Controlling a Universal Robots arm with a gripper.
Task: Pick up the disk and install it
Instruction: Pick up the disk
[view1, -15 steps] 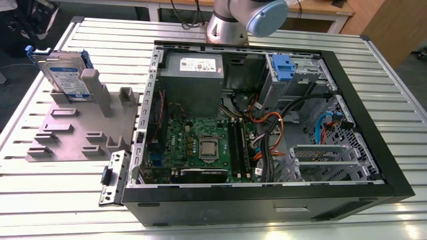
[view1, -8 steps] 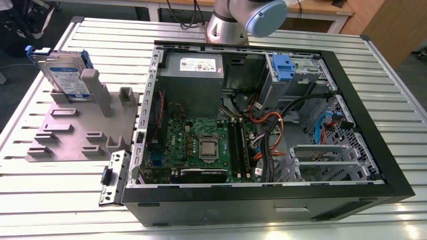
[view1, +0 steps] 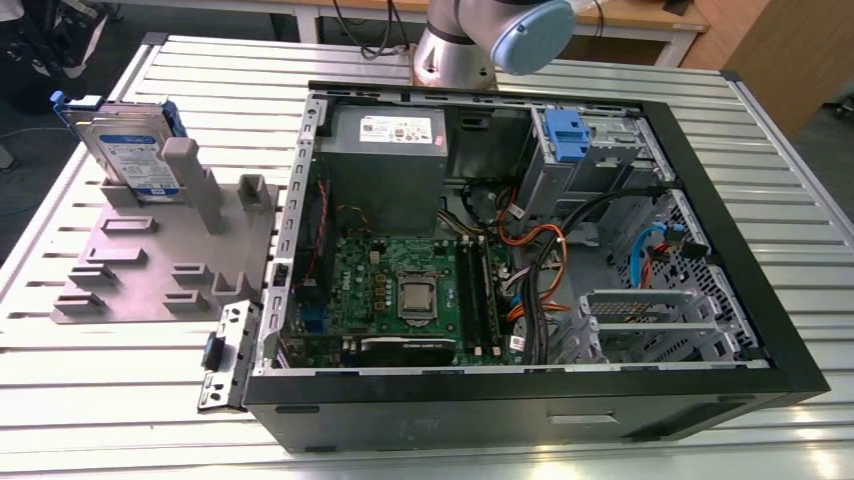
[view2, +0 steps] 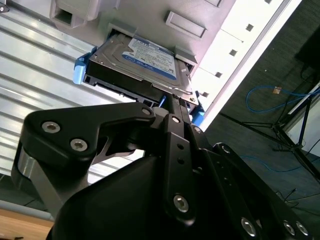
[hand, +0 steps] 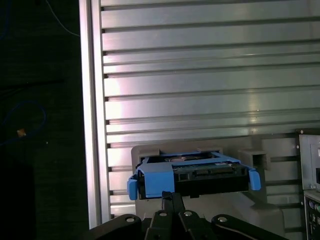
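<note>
The disk (view1: 134, 148), a silver hard drive with a white-and-blue label and blue rails, stands upright in a slot of the grey holder (view1: 154, 262) at the exterior view's left. Both wrist views look along my gripper at it: its labelled face (view2: 150, 56) shows in the second wrist view and its blue-railed edge (hand: 192, 175) in the first wrist view. My gripper (hand: 173, 196) points toward the disk from a distance. Its fingertips (view2: 163, 101) are pressed together with nothing between them.
An open black computer case (view1: 747, 240) lies on the slatted metal table (view1: 787, 160). Inside are a motherboard (view1: 400, 290), cables and a metal drive cage (view1: 607, 150) with a blue latch (view1: 566, 135). The arm's base (view1: 461, 50) stands behind the case. Floor lies beyond the table edge (hand: 92, 100).
</note>
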